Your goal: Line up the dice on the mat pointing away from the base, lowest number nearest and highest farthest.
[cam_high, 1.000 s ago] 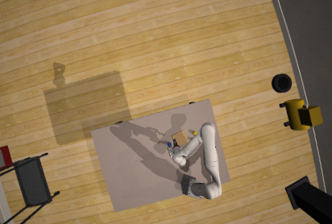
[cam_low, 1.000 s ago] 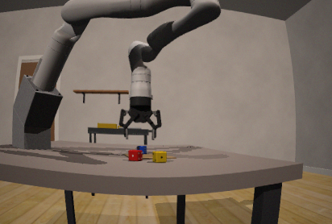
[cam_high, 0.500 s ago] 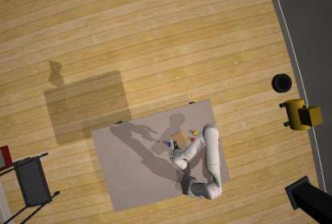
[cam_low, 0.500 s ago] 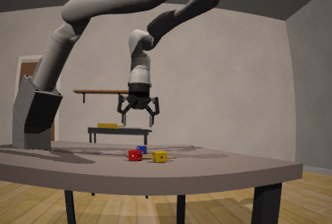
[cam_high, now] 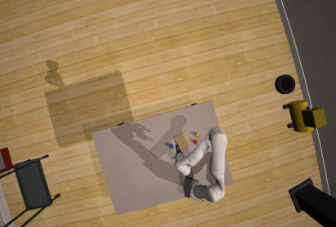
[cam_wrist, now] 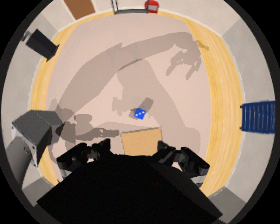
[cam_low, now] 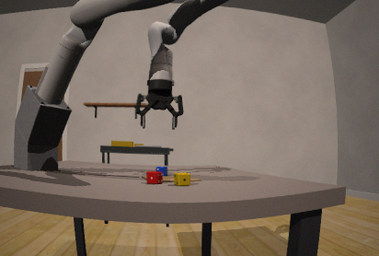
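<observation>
Gripper point(cam_high: 175, 153) point(cam_low: 158, 125) point(cam_wrist: 133, 145) hangs above table, fingers apart, nothing between. Top view: blue die point(cam_high: 171, 146) point(cam_low: 161, 170) point(cam_wrist: 140, 113) just left of mat point(cam_high: 182, 140) point(cam_low: 195, 180) point(cam_wrist: 142, 142), red die point(cam_high: 196, 142) point(cam_low: 155, 178) and yellow die point(cam_high: 197, 135) point(cam_low: 182, 179) right of it, red lower. Likely step: fetching blue. Centre over it, square fingers to opposite sides, descend straight, spare mat edge, lift level so top face stays up.

On the worktop point(cam_high: 126, 178) point(cam_low: 276, 192) point(cam_wrist: 186, 110), between the mat point(cam_high: 182, 140) point(cam_low: 195, 180) point(cam_wrist: 142, 142) and the right edge, lie a die point(cam_high: 196, 141) point(cam_low: 155, 178) and, nearer the far edge, another die point(cam_high: 196, 135) point(cam_low: 182, 179), with the third die point(cam_high: 171, 146) point(cam_low: 161, 170) point(cam_wrist: 140, 113) left of the mat.
</observation>
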Controlling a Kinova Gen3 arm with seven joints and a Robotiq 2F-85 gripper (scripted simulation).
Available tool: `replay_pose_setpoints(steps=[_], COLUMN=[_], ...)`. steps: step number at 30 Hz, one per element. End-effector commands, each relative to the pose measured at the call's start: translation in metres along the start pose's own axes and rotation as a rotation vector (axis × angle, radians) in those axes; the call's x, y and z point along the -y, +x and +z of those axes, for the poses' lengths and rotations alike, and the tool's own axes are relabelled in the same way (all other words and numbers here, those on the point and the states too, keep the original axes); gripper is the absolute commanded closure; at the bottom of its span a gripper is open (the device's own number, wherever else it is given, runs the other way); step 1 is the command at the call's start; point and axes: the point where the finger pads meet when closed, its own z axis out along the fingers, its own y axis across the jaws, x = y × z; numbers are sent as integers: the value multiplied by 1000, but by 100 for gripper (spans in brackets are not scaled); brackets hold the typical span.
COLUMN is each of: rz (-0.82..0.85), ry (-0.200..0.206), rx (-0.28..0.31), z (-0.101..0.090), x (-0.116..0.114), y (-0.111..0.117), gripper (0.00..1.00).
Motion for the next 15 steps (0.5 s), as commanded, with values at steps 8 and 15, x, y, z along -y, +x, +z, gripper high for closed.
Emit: replay_pose_setpoints(steps=[8, 15], rz=[-5, 0], ry=[-15, -18], rx=[3, 0], z=[-7, -6], x=[-4, -5], y=[-1, -3], gripper=[0, 0])
